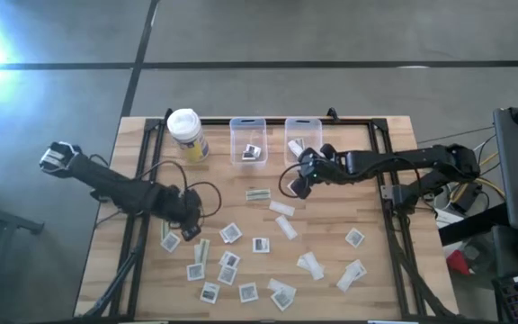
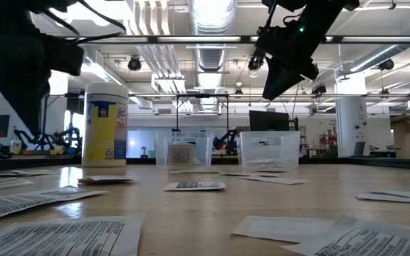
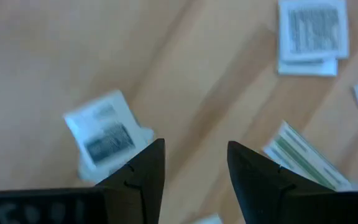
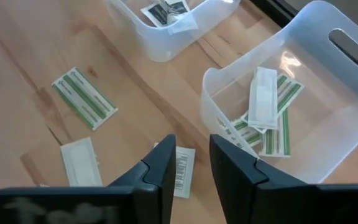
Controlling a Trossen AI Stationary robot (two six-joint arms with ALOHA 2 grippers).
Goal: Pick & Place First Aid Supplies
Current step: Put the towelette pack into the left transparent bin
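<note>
Both grippers hang above the tabletop (image 1: 331, 261), neither grasping a packet.

The left gripper (image 3: 191, 168) has its jaws parted and empty; a square packet (image 3: 104, 134) lies tilted on the wood just beside one jaw, partly hidden by it and blurred, and a green-striped strip (image 3: 303, 155) lies diagonally by the other jaw, cut off at one end. The right gripper (image 4: 191, 165) hangs near the right bin (image 4: 303, 112), jaws narrowly parted and empty; a square packet (image 4: 182, 171) below the gap is half hidden. In this bin strips (image 4: 266, 106) lie crossed. More packets (image 1: 259, 244) are scattered on the tabletop.
</note>
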